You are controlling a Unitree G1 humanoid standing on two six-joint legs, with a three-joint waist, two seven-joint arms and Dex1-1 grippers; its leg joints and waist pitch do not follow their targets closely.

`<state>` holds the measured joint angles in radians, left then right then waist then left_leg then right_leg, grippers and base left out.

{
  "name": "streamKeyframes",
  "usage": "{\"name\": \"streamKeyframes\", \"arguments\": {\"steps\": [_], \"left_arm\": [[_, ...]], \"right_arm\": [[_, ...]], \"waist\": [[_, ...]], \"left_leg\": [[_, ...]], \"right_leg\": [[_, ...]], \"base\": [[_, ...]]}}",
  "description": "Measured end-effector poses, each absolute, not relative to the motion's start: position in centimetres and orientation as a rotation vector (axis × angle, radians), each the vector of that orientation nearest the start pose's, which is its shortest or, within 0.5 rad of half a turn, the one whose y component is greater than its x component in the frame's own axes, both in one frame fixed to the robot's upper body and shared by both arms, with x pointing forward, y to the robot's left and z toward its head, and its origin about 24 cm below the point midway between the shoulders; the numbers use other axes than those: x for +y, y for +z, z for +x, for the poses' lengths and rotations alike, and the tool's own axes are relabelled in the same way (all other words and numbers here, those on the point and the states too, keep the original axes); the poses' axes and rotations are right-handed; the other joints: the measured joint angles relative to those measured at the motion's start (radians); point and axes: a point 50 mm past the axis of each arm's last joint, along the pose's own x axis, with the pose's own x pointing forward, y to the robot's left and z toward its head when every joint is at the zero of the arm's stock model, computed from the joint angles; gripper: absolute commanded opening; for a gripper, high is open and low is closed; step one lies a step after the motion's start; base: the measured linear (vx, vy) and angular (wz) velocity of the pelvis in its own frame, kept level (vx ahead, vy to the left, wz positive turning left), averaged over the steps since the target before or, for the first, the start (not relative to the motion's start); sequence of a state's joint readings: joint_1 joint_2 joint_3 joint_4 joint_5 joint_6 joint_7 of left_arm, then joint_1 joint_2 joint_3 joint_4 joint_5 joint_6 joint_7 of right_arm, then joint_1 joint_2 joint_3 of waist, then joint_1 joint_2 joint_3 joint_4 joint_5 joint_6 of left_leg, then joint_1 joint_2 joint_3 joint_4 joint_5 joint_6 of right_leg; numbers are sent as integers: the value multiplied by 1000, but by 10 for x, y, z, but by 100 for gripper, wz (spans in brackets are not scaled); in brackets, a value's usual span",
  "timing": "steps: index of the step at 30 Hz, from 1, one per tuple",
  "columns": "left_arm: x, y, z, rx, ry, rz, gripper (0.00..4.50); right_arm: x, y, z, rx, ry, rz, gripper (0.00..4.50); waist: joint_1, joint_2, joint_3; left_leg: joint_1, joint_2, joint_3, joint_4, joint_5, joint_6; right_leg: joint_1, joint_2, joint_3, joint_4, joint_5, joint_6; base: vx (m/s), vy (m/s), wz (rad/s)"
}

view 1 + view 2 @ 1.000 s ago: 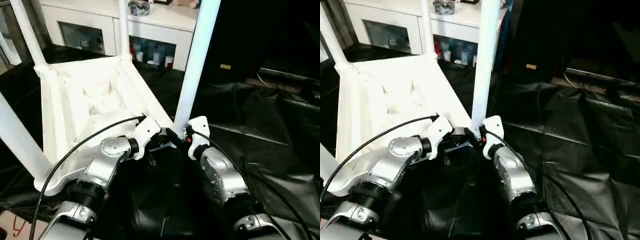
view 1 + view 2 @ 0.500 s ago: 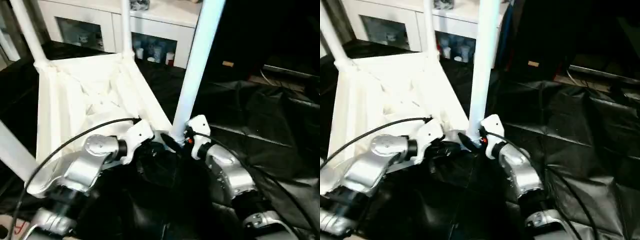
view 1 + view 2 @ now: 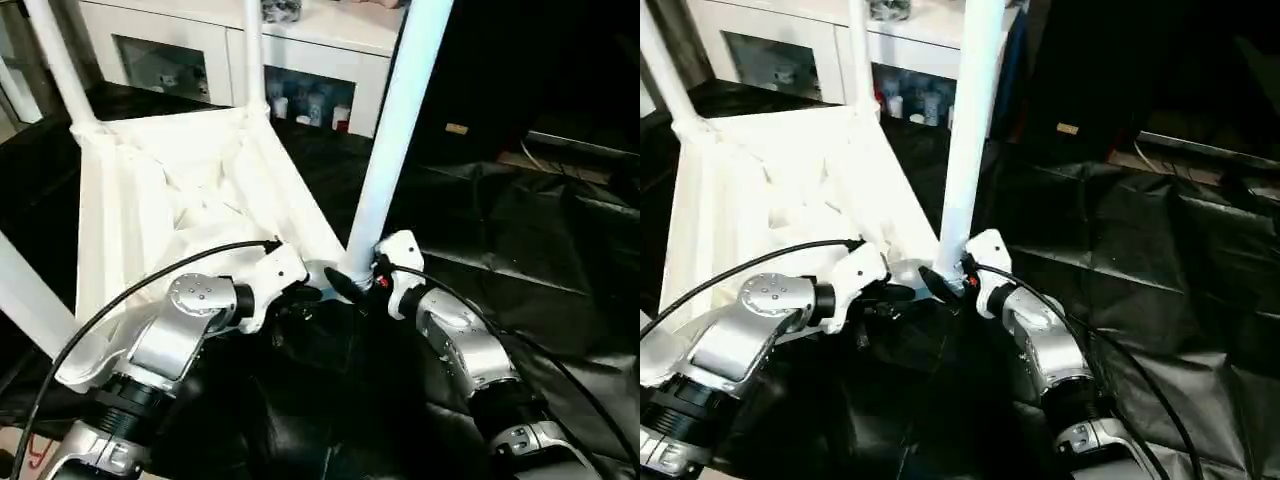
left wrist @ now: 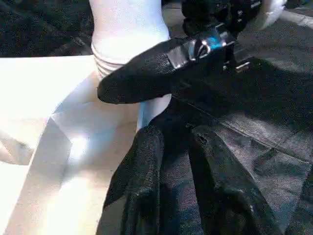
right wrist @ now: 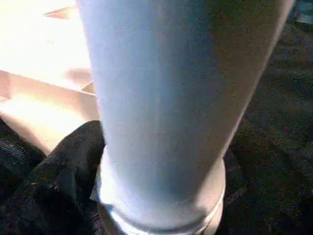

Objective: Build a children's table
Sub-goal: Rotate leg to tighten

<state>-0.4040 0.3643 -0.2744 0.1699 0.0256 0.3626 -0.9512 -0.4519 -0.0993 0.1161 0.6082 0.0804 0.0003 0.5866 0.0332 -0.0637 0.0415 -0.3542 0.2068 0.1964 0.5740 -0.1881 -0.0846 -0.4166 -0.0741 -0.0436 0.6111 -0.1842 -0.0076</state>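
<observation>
Now the left gripper (image 4: 171, 147), earlier pinched shut, stands slightly parted beside the near-right leg (image 3: 395, 130); the right gripper (image 3: 345, 283) spreads wider around its base.

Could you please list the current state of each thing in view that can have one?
Table top: upside down on the black sheet, ribbed underside up.
Nearest leg: upright in the near corner socket.
Two far legs: upright in their corners.
Near-left leg: fitted, leaning outward.
Right gripper: open around the nearest leg's base.
Left gripper: fingers slightly apart, holding nothing.
Cabinet: glass doors shut.
</observation>
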Motion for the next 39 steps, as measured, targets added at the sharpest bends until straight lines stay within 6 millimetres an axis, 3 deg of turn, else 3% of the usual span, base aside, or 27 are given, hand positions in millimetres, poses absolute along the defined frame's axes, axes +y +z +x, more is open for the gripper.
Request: {"name": "streamKeyframes", "arguments": {"steps": [10,18,23,27,39], "left_arm": [[123,61,296,385,-1090,414,114],[131,79,305,318,-1048,410,114],[134,76,308,319,-1025,423,114],[135,63,309,355,-1002,426,114],[133,60,309,361,-1047,427,114]], "right_arm": [[-98,24,316,208,757,-48,445],[-99,24,316,209,759,-52,445],[-99,24,316,207,760,-54,445],[-100,24,316,208,758,-65,445],[-101,24,316,209,757,-73,445]], "waist": [[-3,1,1],[-1,2,1],[-2,2,1],[1,1,1],[1,2,1]], "left_leg": [[0,0,0,0,0,0],[0,0,0,2,0,0],[-1,0,0,3,0,0],[-1,0,0,3,0,0],[2,0,-1,3,0,0]], "right_leg": [[-1,0,0,0,5,-1],[0,0,0,-1,5,-1],[0,0,1,-1,5,-1],[0,0,1,-1,5,-1],[2,0,1,-1,5,-1]], "base": [[0,0,0],[0,0,0],[0,0,0],[0,0,0],[0,0,0]]}}
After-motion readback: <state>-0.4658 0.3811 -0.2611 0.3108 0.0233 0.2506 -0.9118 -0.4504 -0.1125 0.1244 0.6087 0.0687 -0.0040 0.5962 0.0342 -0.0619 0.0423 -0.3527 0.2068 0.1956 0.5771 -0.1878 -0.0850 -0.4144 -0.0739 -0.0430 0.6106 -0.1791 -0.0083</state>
